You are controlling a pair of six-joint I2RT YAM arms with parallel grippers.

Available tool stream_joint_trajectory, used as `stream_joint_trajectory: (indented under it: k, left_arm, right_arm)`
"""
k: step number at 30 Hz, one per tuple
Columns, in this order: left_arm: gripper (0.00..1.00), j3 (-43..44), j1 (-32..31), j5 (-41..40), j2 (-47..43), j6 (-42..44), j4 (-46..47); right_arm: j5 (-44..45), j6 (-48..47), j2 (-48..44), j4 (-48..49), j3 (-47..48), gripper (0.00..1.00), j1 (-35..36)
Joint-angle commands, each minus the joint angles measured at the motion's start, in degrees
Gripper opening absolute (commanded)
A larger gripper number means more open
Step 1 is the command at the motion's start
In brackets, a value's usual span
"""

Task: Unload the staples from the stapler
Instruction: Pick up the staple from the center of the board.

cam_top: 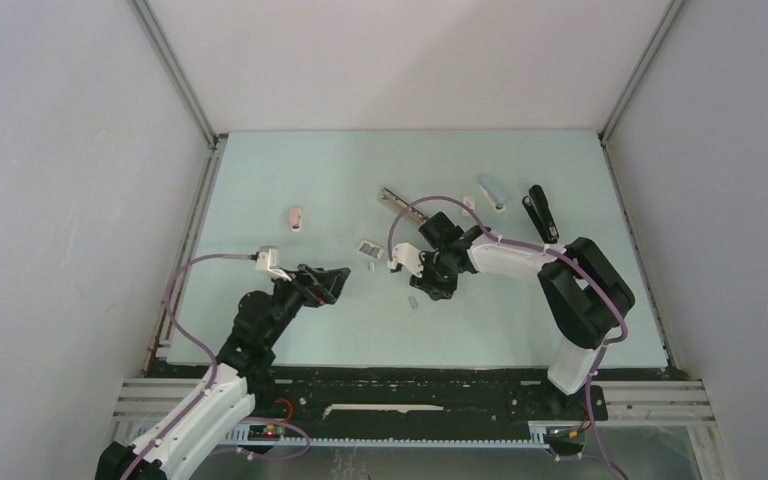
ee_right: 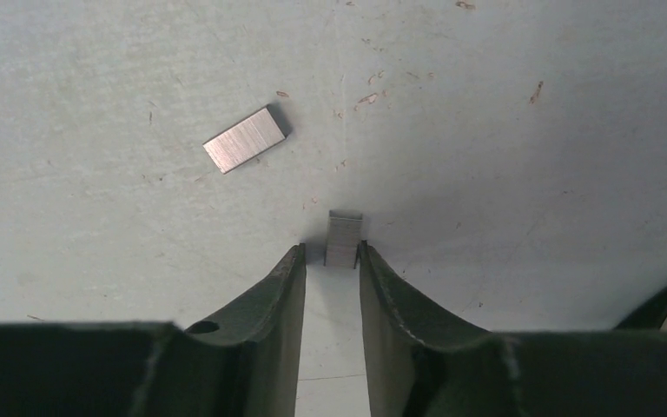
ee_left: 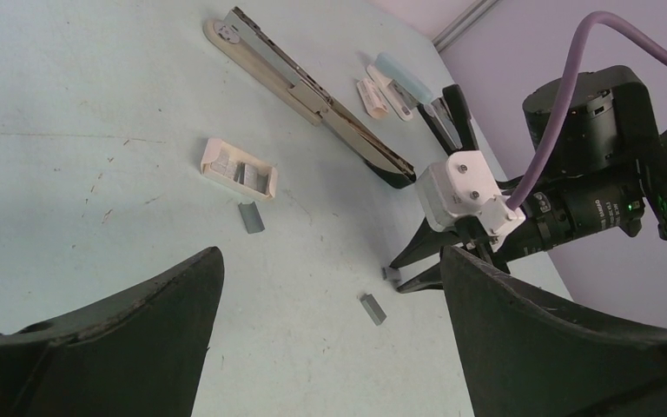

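Right pincer (ee_right: 332, 261) is narrow round a short ribbed staple strip (ee_right: 344, 239) on the matte bench (ee_right: 486, 104), likely to lift it — firm pinch uncertain. Second strip (ee_right: 244, 139) lies flat nearby, brushed silver. Left pincer (ee_left: 330, 347) is wide, empty — probably keeping clear. Opened stapler (ee_left: 313, 95) sits apart.

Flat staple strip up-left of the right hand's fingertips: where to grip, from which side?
I'd pinch the staple strip across its long edges, straight down from above. It lies flat and diagonal on the table, so turn the wrist to match.
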Motion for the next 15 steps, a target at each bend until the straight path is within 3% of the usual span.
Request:
stream_joint_trajectory:
  k: [1, 7, 15]
  left_arm:
    - [0.99, -0.59, 0.47, -0.5, -0.67, 0.43, 0.19]
    - [0.99, -0.5, 0.44, -0.32, -0.53, 0.78, 0.23]
    - [0.99, -0.5, 0.47, 0.12, -0.32, 1.31, 0.1]
  right_arm:
    - [3.33, -0.77, 2.13, 2.76, -0.02, 0.33, 0.35]
    - [3.94, -1.4, 2.08, 3.18, 0.04, 0.21, 0.43]
    - [0.43, -7.07, -0.9, 1.86, -1.37, 0.17, 1.81]
